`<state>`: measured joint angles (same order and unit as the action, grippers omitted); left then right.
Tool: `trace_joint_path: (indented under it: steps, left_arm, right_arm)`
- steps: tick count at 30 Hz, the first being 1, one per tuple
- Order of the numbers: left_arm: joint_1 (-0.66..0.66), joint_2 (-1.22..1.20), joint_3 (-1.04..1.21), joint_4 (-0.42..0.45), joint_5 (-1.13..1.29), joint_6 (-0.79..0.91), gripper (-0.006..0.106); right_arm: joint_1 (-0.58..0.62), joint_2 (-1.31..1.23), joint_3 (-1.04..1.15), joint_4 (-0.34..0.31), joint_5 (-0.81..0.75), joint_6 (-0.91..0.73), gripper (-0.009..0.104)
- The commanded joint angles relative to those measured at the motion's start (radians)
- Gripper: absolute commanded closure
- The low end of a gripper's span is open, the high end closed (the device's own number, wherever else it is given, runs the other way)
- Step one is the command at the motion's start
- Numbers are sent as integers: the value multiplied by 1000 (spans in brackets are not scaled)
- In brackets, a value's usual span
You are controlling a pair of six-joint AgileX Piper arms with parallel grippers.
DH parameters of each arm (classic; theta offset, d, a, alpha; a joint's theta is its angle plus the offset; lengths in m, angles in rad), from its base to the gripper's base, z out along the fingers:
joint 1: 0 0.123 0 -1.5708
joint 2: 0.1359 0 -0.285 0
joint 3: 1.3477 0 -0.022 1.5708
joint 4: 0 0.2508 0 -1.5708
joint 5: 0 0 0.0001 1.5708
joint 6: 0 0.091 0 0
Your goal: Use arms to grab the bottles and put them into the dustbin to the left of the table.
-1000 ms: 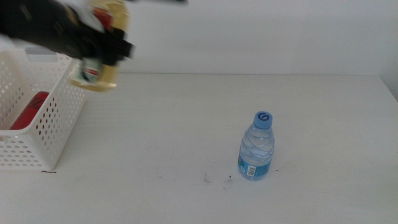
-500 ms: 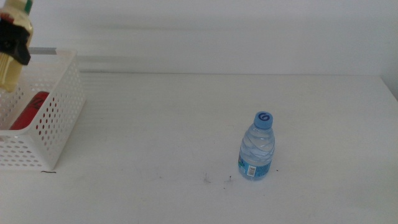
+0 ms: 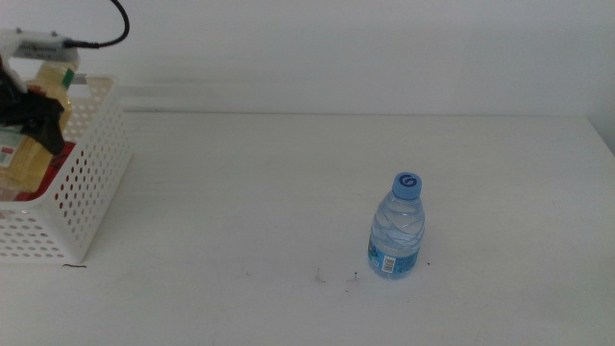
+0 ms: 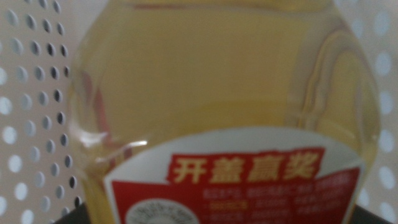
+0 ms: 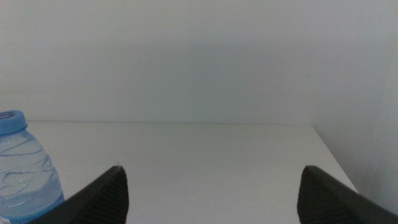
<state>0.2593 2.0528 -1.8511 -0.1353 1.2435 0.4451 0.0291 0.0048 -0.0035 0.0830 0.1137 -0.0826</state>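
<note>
One water bottle (image 3: 396,227) on white table (image 3: 288,192), plain wall, left gripper (image 3: 29,111) jaws seemingly pinching juice bottle (image 4: 224,124), right jaws spread.

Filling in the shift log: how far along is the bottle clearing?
Done: a red item is inside the dustbin. In hand: the left gripper holds the yellow juice bottle inside the dustbin, not yet released. Left: the water bottle stands on the table; the right gripper waits open beside it.

Plain pale wall (image 3: 384,48), seemingly bare
</note>
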Motion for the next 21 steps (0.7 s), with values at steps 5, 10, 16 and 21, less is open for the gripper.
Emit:
trace_joint_path:
  steps: [5,10,16,21]
  left_arm:
    - [2,-2,39,6,-22,3,83]
    - [-2,6,44,6,-22,23,50]
    - [-8,-61,44,-9,-22,12,7]
    - [-46,-201,51,-87,-22,-19,7]
  right_arm:
    - [-7,-5,4,-2,-6,-4,4]
    - [-7,-5,4,-2,-6,-4,4]
    - [-7,-5,4,-2,-6,-4,4]
    - [-7,-5,4,-2,-6,-4,4]
